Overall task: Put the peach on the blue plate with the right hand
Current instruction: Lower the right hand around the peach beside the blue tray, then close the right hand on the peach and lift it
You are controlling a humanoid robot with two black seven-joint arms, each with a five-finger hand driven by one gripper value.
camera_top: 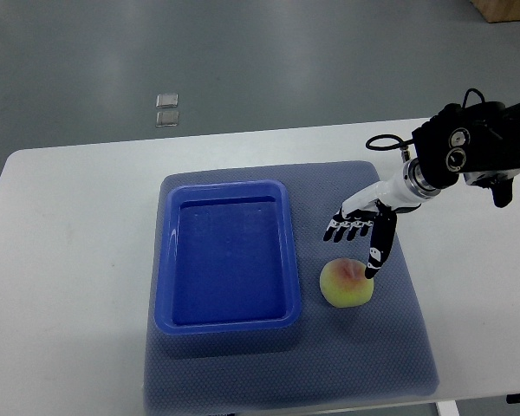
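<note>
A yellow-pink peach (pixel 345 283) lies on the blue-grey mat (pixel 364 347), just right of the blue plate. The blue plate (pixel 227 322) is a rectangular tray on the mat's left half and holds nothing. My right hand (pixel 357 243) comes in from the right edge and hovers above the peach's far side. Its fingers (pixel 344 229) are spread and point left, and the thumb (pixel 378 254) points down with its tip at the peach's top right. It holds nothing. The left arm is not in view.
The mat lies on a white table (pixel 61 260). Two small clear squares (pixel 166 109) lie on the grey floor beyond the table's far edge. The right arm's black forearm (pixel 477 143) with cables hangs over the table's right far corner.
</note>
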